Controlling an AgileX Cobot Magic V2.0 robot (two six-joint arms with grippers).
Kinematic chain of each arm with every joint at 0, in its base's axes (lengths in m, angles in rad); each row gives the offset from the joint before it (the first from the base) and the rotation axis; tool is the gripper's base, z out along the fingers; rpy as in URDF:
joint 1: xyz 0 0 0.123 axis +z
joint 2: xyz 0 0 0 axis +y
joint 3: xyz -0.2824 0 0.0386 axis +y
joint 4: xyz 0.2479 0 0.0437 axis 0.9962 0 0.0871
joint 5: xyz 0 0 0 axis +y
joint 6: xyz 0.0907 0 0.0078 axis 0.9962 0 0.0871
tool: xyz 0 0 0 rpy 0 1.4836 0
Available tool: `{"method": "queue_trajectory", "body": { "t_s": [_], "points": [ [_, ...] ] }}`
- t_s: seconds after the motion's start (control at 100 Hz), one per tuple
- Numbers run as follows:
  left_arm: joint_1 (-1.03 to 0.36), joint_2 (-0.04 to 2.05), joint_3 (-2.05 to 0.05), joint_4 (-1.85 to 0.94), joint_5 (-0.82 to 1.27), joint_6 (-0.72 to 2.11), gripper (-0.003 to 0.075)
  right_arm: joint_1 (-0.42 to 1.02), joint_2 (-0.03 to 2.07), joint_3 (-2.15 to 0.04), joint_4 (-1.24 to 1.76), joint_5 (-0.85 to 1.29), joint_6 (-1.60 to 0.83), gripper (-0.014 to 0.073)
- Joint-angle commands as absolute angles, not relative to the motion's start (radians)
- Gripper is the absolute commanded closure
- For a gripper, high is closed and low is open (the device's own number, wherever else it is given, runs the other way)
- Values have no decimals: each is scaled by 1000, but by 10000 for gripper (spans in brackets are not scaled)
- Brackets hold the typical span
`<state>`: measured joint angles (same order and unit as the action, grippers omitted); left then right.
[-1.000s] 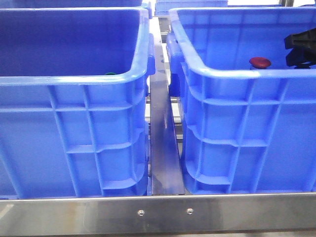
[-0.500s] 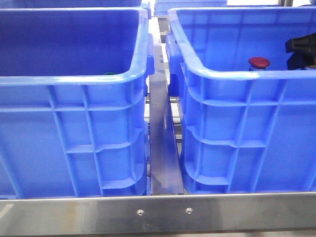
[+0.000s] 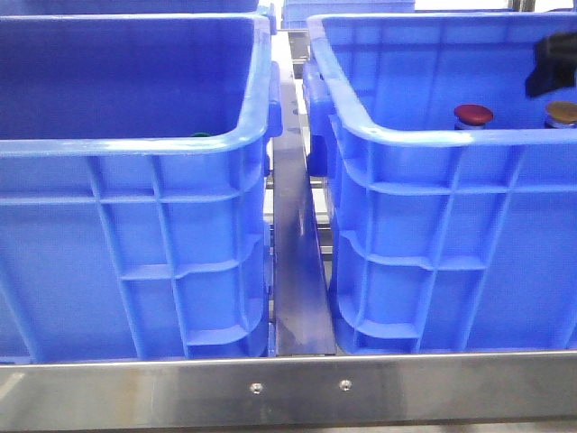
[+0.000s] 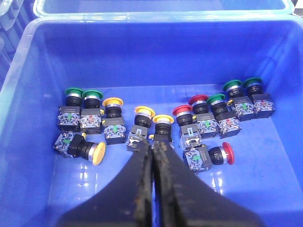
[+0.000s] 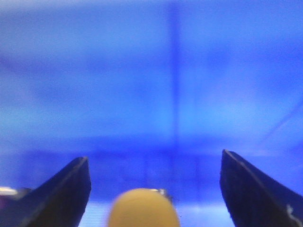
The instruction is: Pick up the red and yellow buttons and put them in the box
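My right gripper (image 5: 154,189) is spread wide, empty; the yellow button (image 5: 143,208) sits between its fingertips. Only the front view clearly shows the red button (image 3: 473,114) beside it in the box (image 3: 433,135). My left gripper (image 4: 154,156), pressed together, hovers over a crate (image 4: 142,61) of buttons.

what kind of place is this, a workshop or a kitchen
Most likely a workshop or factory sorting bench: deep blue crates stand on a bare metal frame, and one crate holds a batch of industrial push buttons in red, yellow and green.
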<state>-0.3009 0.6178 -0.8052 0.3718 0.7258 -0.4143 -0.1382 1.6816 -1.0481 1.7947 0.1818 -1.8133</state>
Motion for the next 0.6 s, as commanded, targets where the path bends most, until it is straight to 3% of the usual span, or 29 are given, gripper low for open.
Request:
{"method": "queue_trajectory", "body": {
  "t_s": [0.0, 0.59],
  "points": [
    [-299, 617, -832, 388, 658, -424, 739, -146, 1576, -1045, 1813, 203, -1820, 9],
    [-299, 617, -832, 388, 658, -424, 739, -30, 955, -762, 1899, 114, -1819, 11]
  ]
}}
